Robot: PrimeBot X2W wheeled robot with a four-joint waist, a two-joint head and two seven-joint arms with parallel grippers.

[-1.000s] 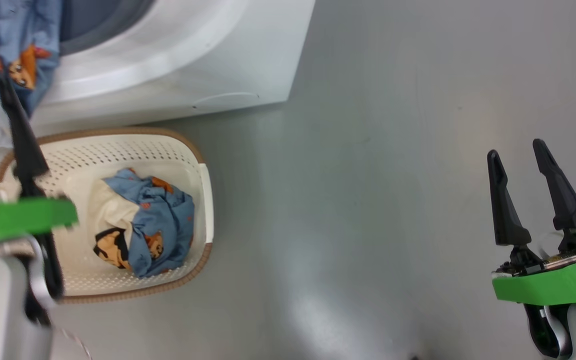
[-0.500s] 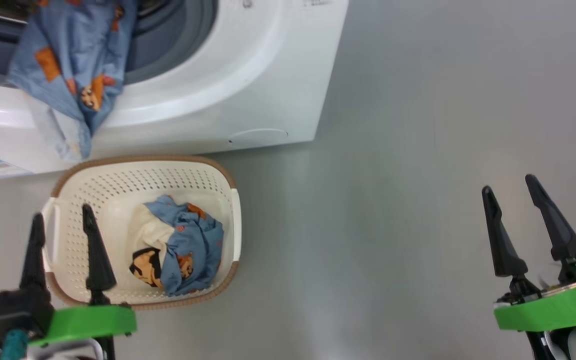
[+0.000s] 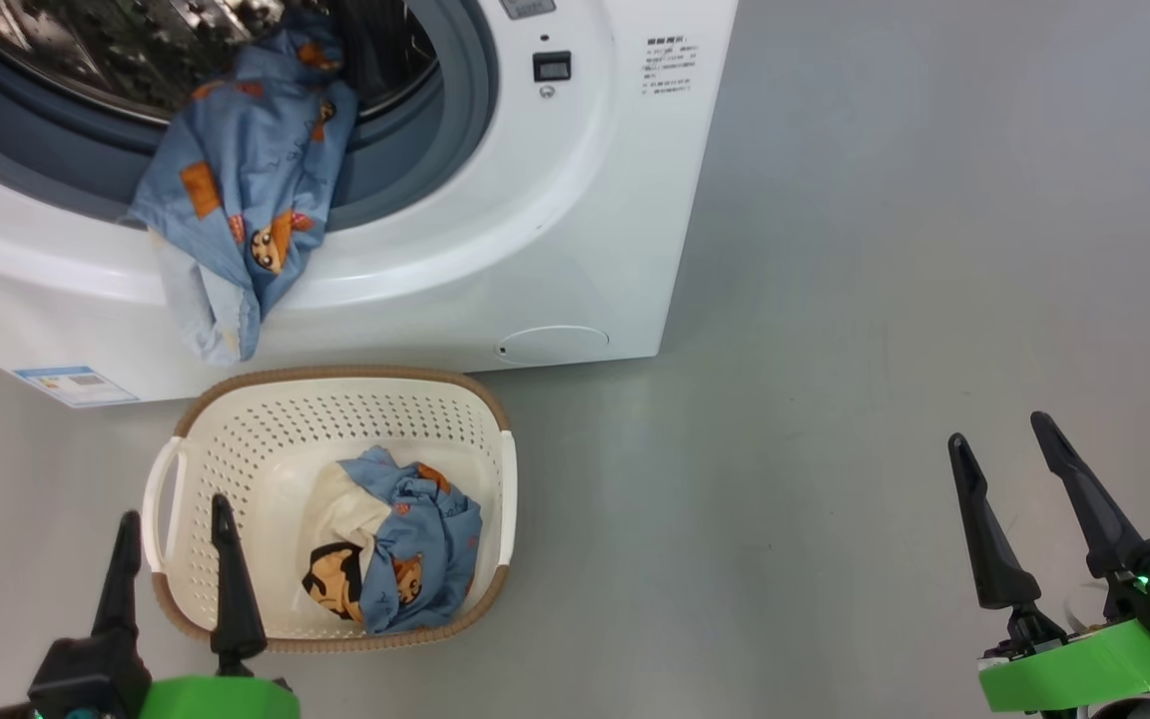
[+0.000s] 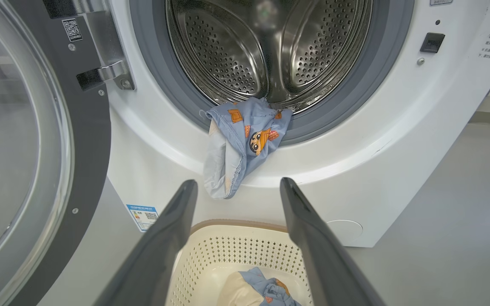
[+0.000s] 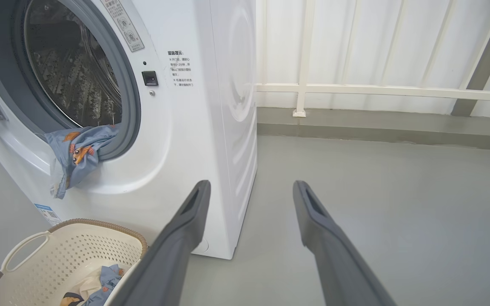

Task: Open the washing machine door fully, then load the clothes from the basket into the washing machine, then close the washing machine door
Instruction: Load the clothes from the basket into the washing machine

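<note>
Standing swung open at the far left, the washing machine door (image 4: 87,140) shows its black rim and glass bowl beside the left pincer (image 3: 174,509), whose two dark fingers are spread wide with nothing between them. In the head view one finger overlaps the left wall of the basket (image 3: 335,375) and the other lies just outside its left handle. The basket sits on the grey floor (image 3: 835,399) just in front of the washing machine (image 3: 585,200). Bunched clothes (image 3: 405,549) lie in the basket's right half, to the right of the left pincer and apart from its fingertips. Above, a blue printed garment (image 3: 246,200) hangs out of the drum (image 4: 228,55), over the grey rubber ring (image 3: 470,110) and down the white front. Well off to the right, over the floor, the right pincer (image 3: 996,429) is likewise spread wide and empty, far from basket and clothes.
</note>
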